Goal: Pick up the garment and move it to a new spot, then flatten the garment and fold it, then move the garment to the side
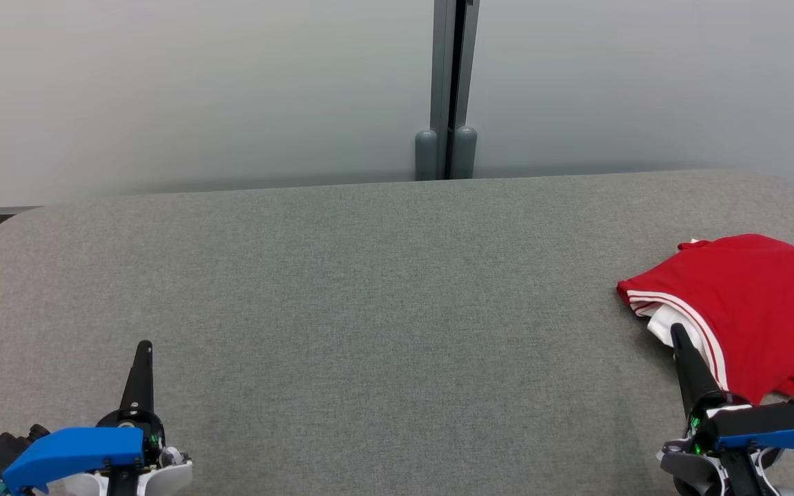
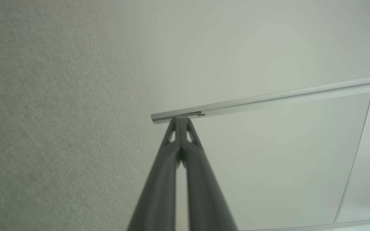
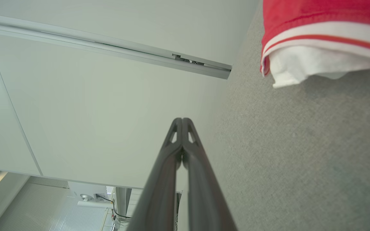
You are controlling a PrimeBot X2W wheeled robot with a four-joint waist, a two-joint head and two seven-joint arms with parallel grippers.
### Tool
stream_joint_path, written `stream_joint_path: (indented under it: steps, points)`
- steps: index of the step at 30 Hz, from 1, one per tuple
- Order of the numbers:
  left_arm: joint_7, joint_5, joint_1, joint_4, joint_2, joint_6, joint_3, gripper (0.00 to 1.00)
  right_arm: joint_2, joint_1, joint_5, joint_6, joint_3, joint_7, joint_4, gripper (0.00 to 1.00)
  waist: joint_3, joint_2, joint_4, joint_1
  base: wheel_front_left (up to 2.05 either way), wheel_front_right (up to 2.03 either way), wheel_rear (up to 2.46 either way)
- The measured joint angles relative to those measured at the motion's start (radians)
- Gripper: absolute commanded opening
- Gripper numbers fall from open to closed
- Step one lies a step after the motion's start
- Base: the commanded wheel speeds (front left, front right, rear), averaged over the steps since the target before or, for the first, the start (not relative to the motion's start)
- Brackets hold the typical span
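Office or laboratory-type interior. Evidence: frosted partition panels (image 1: 197, 89) in a grey metal frame (image 1: 446, 83), fabric-covered worktable (image 1: 369, 275), cabled equipment (image 3: 88, 195) behind the partition.

Left arm (image 1: 73, 448) and right arm (image 1: 769, 424) sit low, jaws shut, empty.

Bright, even, diffuse light. Faint soft shadows on the surface (image 1: 369, 289). Wrist views bend straight lines at edges.

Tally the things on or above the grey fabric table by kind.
Red cloth garment with white striped trim: 1
Dark long-fingered tools: 2, the left tool and the right tool, both shut
Total: 3
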Motion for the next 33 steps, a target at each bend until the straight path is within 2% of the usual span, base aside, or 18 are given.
stream_joint_path:
  steps: [33]
  points:
    - [0.058, -0.201, -0.033, -0.017, -0.013, 0.0, 0.019, 0.0, -0.002, 0.0, 0.221, 0.0, -0.024, 0.058, -0.035, 0.0, -0.006, 0.0, 0.007, 0.0, 0.0, 0.0, 0.0]
